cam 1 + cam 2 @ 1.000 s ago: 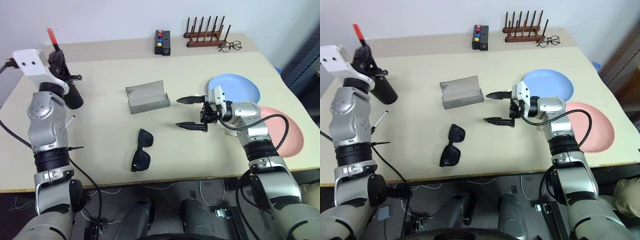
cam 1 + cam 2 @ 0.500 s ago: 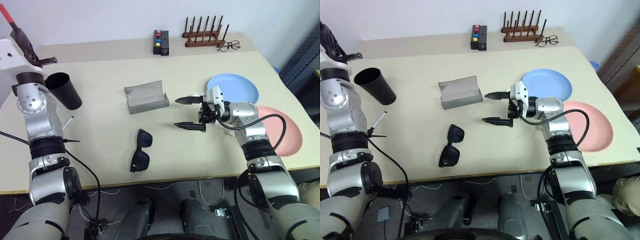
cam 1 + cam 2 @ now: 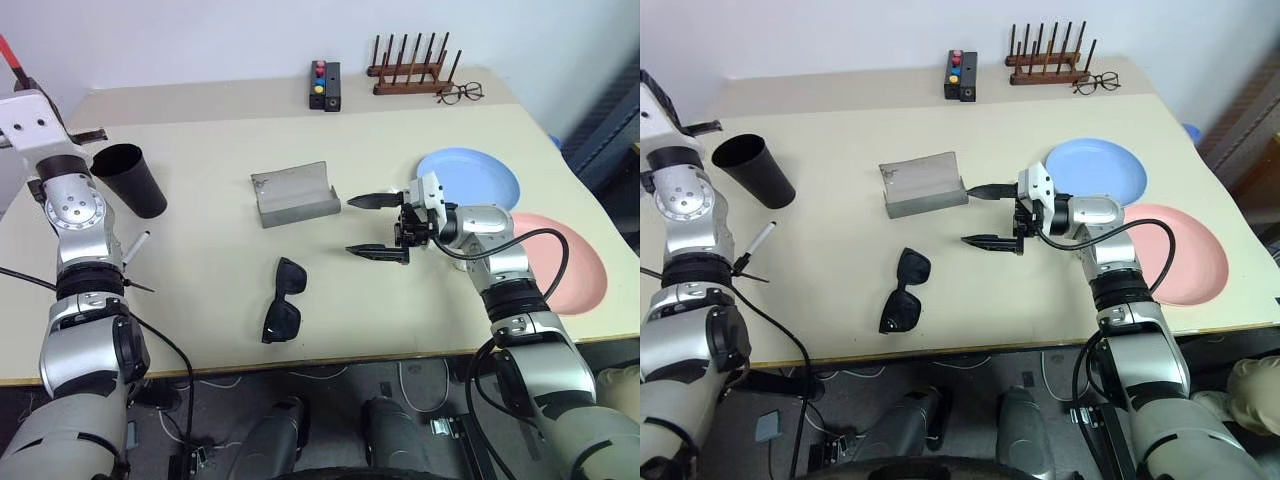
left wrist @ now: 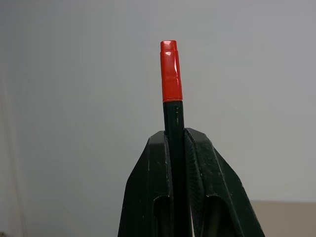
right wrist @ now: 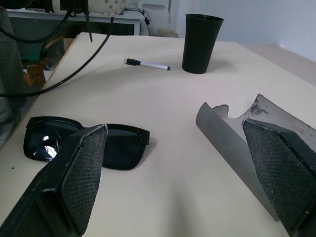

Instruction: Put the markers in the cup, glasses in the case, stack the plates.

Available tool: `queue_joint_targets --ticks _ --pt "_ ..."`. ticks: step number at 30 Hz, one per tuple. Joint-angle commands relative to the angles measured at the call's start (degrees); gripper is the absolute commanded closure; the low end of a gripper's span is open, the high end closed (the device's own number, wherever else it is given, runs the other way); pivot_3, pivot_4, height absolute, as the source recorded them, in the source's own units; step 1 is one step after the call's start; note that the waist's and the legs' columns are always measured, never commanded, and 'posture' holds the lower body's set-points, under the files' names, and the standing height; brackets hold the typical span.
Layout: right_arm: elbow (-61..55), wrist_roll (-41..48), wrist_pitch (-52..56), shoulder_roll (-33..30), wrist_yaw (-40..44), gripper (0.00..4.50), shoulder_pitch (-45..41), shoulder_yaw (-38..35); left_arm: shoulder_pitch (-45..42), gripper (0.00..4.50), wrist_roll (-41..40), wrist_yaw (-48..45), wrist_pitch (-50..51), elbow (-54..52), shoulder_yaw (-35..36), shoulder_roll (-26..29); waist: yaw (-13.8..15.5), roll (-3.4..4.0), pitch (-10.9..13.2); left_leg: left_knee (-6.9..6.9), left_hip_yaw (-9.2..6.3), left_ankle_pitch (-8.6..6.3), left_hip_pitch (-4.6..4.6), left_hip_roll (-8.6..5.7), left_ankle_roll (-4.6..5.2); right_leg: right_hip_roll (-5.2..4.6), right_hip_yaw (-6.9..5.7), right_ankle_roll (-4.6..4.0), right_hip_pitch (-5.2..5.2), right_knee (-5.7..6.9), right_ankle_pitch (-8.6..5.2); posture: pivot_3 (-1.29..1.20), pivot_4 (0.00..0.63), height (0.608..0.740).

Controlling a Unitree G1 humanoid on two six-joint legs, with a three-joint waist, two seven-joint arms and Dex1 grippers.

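My left gripper (image 4: 174, 144) is shut on the red-capped marker (image 4: 171, 74), held up at the table's far left, to the left of and above the black cup (image 3: 130, 180). The cup stands upright. A black-capped white marker (image 3: 136, 246) lies on the table just in front of the cup. The black sunglasses (image 3: 284, 300) lie folded near the front middle. The grey case (image 3: 295, 194) lies open at the centre. Right of the case my right gripper (image 3: 375, 226) hovers open, pointing left, with nothing between its fingers. The blue plate (image 3: 480, 178) and the pink plate (image 3: 575, 265) lie side by side on the right.
At the back edge stand a black box with coloured buttons (image 3: 325, 85) and a wooden peg rack (image 3: 410, 70), with wire-rimmed spectacles (image 3: 460, 93) beside the rack. The pink plate reaches close to the table's right edge.
My left arm has swung to the left with the red-capped marker, away from above the cup, and its wrist has turned. The right arm has not moved.
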Motion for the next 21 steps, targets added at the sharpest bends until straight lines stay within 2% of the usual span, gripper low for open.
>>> queue_joint_targets --ticks 1,9,21 --pt "-2.8 0.8 0.2 -0.4 -0.4 0.00 -0.6 -1.2 -2.5 4.48 0.4 -0.1 -2.4 2.4 -1.0 0.8 0.0 0.00 0.0 0.00 0.00 0.00 0.00 0.00 0.00 0.00 0.00 0.00 0.00 0.00 0.00 0.00 0.150 0.740" --pt "-3.4 2.0 1.7 -0.4 -1.4 0.00 -1.1 -2.3 -4.2 4.48 0.1 -0.8 -4.1 8.0 -2.6 -0.2 -0.1 0.00 0.0 -0.01 0.00 0.00 -0.01 0.00 0.01 0.00 0.00 0.01 -0.02 0.00 0.00 0.00 0.150 0.740" --pt "-1.9 6.3 4.8 4.0 -7.8 0.00 -8.1 -7.6 -4.0 4.48 -1.3 -2.3 -4.4 9.4 -2.9 -0.5 -0.2 -0.02 0.0 -0.03 0.00 0.00 -0.03 0.00 0.01 -0.01 0.01 0.01 -0.07 0.03 0.00 0.00 0.150 0.740"
